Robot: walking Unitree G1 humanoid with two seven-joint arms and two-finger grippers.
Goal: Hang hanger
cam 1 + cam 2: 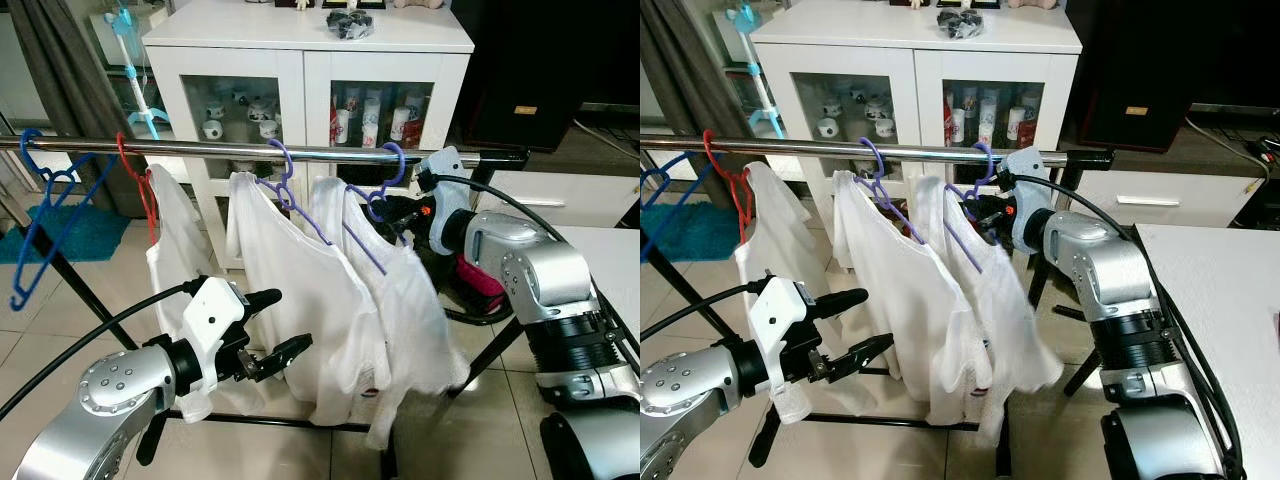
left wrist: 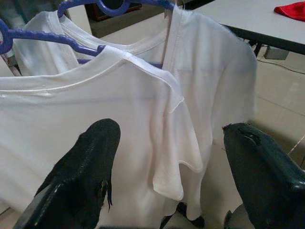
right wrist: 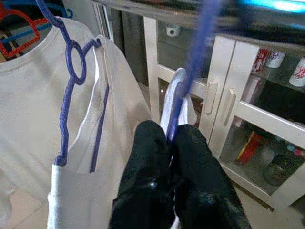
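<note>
Release comes next, I judge: right end effector (image 3: 172,143) pinches the purple hanger (image 1: 385,185), hooked on the rail (image 1: 300,152). Free it gently; left end effector (image 1: 268,329) hangs open, empty

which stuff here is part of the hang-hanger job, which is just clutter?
Job:
- rightmost purple hanger with white shirt, pinched by the right end effector
- metal rail
- left end effector, open, low before the shirts

Clutter:
- blue hanger
- red hanger
- white cabinet
- red cloth on the table
</note>
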